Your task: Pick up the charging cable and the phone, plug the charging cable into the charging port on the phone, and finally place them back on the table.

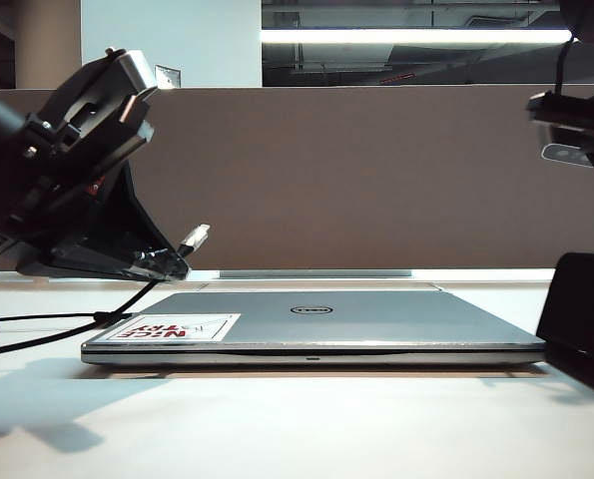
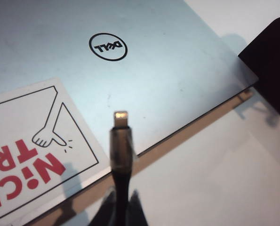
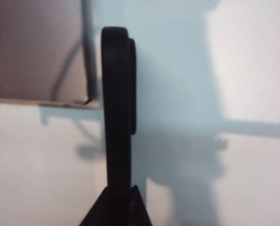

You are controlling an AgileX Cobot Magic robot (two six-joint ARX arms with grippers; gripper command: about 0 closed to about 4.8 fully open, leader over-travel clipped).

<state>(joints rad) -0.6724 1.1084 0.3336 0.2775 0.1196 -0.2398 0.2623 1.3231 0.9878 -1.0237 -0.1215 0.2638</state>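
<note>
Above the near left corner of the silver laptop [image 1: 316, 324], beside its red-lettered sticker [image 1: 177, 327], left gripper [image 1: 167, 261] clamped shut on the charging cable [image 2: 121, 155], pinching the dark collar just behind the silvery plug, which juts forward and slightly upward, clear of the lid. Behind the grip, thin black cord trailing off the laptop's left side onto the white table [image 1: 297, 429]. Off the laptop's right edge, right gripper [image 3: 117, 202] closed on the phone [image 3: 117, 113], held edge-on and upright above the tabletop, apart from the lid. Charging port too small to make out.

Likely handling: cord soft and limp, no use for steering, so a hold right at the stiff collar suits best, as now. Plug small, rigid, metallic, probably prone to bending if pushed in crooked. Phone a thin, stiff, glossy slab with rounded corners, seemingly light but slippery; a firm pinch across the flat faces, well away from the port end, seems right. Laptop lid brushed, matte and flat; table smooth and bright.
</note>
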